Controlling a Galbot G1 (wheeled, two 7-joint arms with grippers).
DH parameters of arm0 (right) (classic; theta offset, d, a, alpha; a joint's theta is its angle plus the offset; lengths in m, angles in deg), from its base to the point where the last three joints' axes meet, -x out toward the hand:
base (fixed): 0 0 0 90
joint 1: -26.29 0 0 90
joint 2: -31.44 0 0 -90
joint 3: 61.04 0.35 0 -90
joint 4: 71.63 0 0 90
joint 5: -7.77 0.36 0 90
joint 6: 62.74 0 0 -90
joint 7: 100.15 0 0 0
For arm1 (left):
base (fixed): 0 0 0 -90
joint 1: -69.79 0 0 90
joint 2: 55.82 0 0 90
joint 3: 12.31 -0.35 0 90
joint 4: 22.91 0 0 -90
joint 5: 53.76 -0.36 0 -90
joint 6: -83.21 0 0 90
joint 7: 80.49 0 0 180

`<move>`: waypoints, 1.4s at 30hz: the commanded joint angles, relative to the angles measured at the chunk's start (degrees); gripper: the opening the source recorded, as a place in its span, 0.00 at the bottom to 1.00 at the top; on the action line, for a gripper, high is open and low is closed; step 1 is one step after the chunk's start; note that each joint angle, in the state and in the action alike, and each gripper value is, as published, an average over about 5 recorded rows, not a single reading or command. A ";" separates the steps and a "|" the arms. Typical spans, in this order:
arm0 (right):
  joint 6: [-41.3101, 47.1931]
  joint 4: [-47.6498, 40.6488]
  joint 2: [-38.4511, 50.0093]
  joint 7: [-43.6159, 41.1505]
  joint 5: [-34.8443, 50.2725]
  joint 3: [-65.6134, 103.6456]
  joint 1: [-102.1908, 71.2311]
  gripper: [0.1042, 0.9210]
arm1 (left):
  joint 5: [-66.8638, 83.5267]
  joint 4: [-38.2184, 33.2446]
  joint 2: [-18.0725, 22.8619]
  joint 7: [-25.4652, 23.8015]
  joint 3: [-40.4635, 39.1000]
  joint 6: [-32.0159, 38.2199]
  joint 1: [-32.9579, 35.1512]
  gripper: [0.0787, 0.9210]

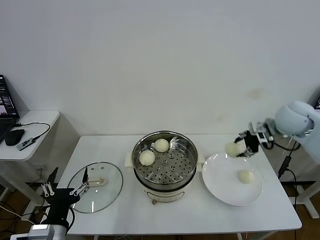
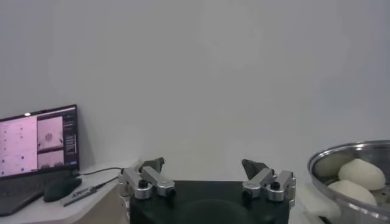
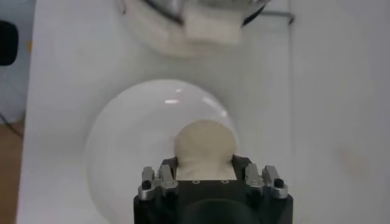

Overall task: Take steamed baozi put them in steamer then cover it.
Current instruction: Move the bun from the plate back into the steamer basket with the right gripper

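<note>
Right hand (image 1: pixel 239 148) clamped on a baozi (image 1: pixel 231 148) above the plate's (image 1: pixel 220 187) far edge, bound for the steamer (image 1: pixel 187 150) at centre; left hand (image 1: pixel 65 188), fingers apart, parked beside the cover (image 1: pixel 107 192).

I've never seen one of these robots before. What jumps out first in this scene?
The shiny steamer in the middle of the table, lid off, with two baozi already inside. On its right, the right hand holds a third baozi above the white plate, where a fourth lies. On the left, the glass cover lies flat, with the open left hand at its edge.
</note>
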 commanded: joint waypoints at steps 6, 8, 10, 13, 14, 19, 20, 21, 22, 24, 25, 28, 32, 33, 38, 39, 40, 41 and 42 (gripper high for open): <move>-0.89 -4.22 -21.74 3.61 9.22 -12.62 19.92 0.58 | 0.36 0.12 0.62 -0.09 1.86 0.00 0.13 0.88; -1.81 -4.61 -24.24 4.69 9.46 -12.92 18.64 0.58 | 0.42 0.08 0.84 -0.07 2.27 -0.02 0.15 0.88; -2.95 -4.49 -26.36 5.68 9.42 -13.30 16.89 0.58 | 0.43 0.03 1.09 -0.05 2.64 -0.04 0.24 0.88; -5.24 -3.50 -28.79 7.19 8.98 -14.82 14.72 0.58 | 0.38 0.03 1.46 -0.02 3.15 -0.05 0.46 0.88; -6.08 -3.09 -29.38 7.61 8.52 -15.49 14.22 0.58 | 0.38 0.03 1.62 -0.01 3.31 -0.04 0.53 0.88; -11.18 -1.67 -31.19 8.93 2.12 -18.39 11.66 0.58 | 0.30 -0.04 2.50 0.04 3.76 0.00 0.84 0.88; -12.38 -1.53 -31.29 9.10 0.79 -18.93 11.16 0.58 | 0.27 -0.07 2.64 0.04 3.80 0.02 0.92 0.88; -13.52 -1.40 -31.32 9.24 -0.55 -19.47 10.69 0.58 | 0.25 -0.12 2.78 0.05 3.85 0.04 0.98 0.88; -14.65 -1.24 -31.28 9.34 -2.04 -19.99 10.22 0.58 | 0.24 -0.17 2.92 0.05 3.91 0.06 1.04 0.88; -16.92 -1.01 -31.13 9.43 -5.37 -20.79 9.35 0.58 | 0.23 -0.22 3.20 0.06 4.04 0.09 1.10 0.88; -18.08 -0.95 -31.05 9.43 -6.93 -21.06 8.97 0.58 | 0.20 -0.23 3.33 0.08 4.07 0.09 1.12 0.88; -21.39 -1.23 -31.02 9.49 -9.84 -21.50 8.03 0.58 | 0.05 -0.20 3.66 0.10 3.99 0.15 1.23 0.88; -24.03 -1.53 -31.33 9.73 -10.78 -21.78 7.19 0.58 | -0.05 -0.19 3.92 0.13 3.87 0.25 1.40 0.88; -24.39 -1.34 -31.42 9.81 -10.86 -21.78 6.99 0.58 | -0.05 -0.16 3.94 0.14 3.88 0.27 1.43 0.88; -25.52 0.78 -31.82 10.13 -10.95 -21.92 6.45 0.57 | -0.02 0.05 3.99 0.16 3.89 0.41 1.51 0.88; -25.63 1.37 -31.85 10.12 -10.97 -22.06 6.47 0.57 | -0.01 0.09 4.01 0.16 3.87 0.43 1.50 0.88; -25.74 1.90 -31.87 10.11 -11.01 -22.22 6.49 0.57 | -0.01 0.11 4.03 0.16 3.85 0.44 1.48 0.88; -25.85 2.29 -31.87 10.09 -11.07 -22.38 6.52 0.57 | -0.01 0.14 4.04 0.16 3.81 0.46 1.46 0.88; -26.00 2.61 -31.88 10.07 -11.25 -22.53 6.54 0.57 | -0.01 0.17 4.06 0.17 3.75 0.48 1.45 0.88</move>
